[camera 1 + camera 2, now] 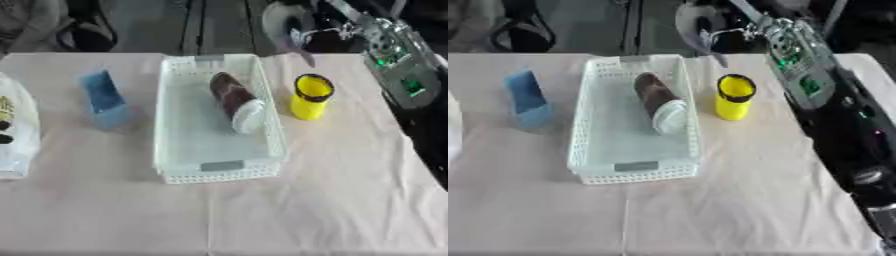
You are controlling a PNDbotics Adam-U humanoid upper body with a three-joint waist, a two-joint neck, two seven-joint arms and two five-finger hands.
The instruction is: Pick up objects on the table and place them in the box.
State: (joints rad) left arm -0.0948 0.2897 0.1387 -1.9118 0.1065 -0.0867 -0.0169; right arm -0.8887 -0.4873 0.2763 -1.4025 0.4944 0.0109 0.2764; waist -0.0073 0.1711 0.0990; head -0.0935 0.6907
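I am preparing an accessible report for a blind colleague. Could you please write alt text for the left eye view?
A white perforated basket stands mid-table holding a dark brown bottle with a white cap lying on its side. A yellow cup with a black rim stands right of it, a blue object left, and the robot's right arm reaches in from the upper right.

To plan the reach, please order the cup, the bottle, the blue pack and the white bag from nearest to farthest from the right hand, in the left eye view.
The right hand is at the far edge.
1. Cup, just below it.
2. Bottle, in the basket.
3. Blue pack, left of the basket.
4. White bag, at the left edge.
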